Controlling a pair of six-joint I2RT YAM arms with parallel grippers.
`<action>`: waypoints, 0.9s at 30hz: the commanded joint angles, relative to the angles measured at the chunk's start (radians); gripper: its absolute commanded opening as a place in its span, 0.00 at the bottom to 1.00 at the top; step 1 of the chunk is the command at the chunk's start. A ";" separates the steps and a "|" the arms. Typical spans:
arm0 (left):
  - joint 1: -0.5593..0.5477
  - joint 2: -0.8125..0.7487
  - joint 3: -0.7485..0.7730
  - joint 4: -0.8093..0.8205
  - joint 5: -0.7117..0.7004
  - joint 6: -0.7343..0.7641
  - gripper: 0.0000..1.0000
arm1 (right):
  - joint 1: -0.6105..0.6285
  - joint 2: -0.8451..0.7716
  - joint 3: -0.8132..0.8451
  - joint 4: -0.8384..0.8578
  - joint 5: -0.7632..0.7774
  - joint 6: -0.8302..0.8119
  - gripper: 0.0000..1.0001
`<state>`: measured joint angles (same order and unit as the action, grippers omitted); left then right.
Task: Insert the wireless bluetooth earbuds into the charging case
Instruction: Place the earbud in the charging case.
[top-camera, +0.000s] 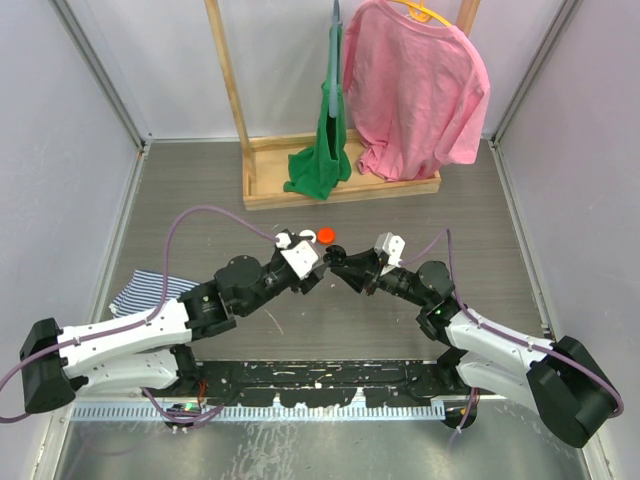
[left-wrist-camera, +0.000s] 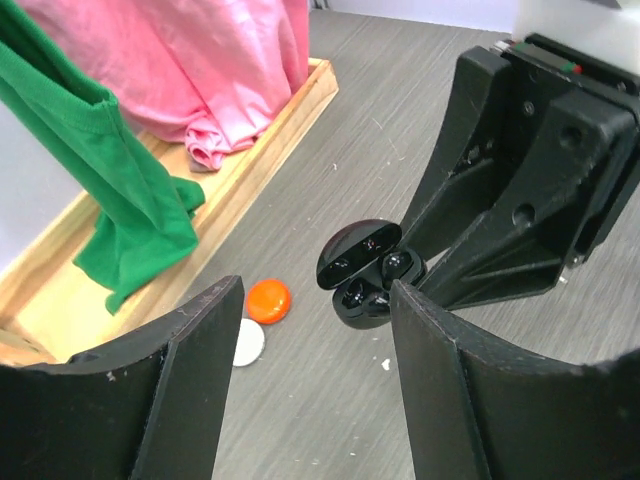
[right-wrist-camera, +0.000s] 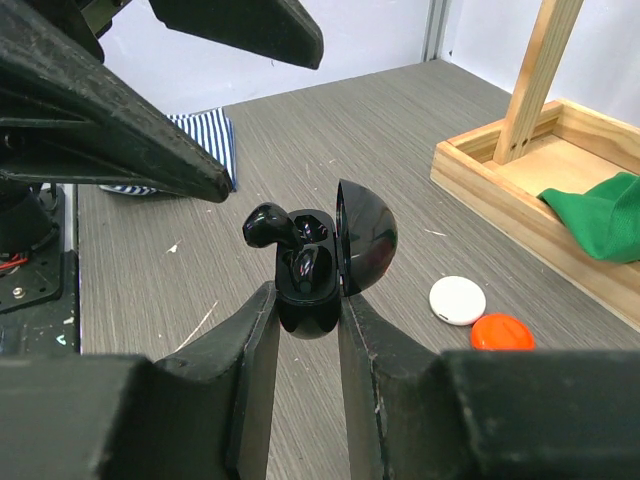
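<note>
right gripper (right-wrist-camera: 306, 292) pinches the open black case (right-wrist-camera: 330, 262); one earbud (right-wrist-camera: 312, 264) sits inside, a second earbud (right-wrist-camera: 265, 225) perches at its ten o'clock rim. left gripper (left-wrist-camera: 315, 298) gapes wide.

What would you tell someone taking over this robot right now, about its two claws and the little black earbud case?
Left gripper: open and empty, poised close to the case.
Right gripper: shut on the glossy black clamshell charging case, lid hinged open.
Earbuds: one black wireless earbud sits down in its slot. The second black earbud rests at the case's rim and seems not fully seated.
Done: case gripped and opened, first bud in.
Left: likely push the second bud home.
</note>
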<state>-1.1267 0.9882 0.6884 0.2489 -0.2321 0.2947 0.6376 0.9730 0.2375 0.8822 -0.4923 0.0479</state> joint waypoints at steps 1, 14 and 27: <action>-0.006 0.038 0.066 -0.046 -0.072 -0.199 0.62 | -0.003 -0.023 0.012 0.065 0.017 -0.006 0.23; -0.006 0.065 0.068 -0.044 -0.128 -0.270 0.61 | -0.004 -0.023 0.011 0.065 0.015 -0.005 0.23; -0.001 0.042 0.052 -0.053 -0.211 -0.257 0.59 | -0.003 -0.017 0.014 0.066 0.011 -0.002 0.23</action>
<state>-1.1267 1.0523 0.7197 0.1627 -0.4088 0.0418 0.6376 0.9730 0.2375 0.8822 -0.4877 0.0479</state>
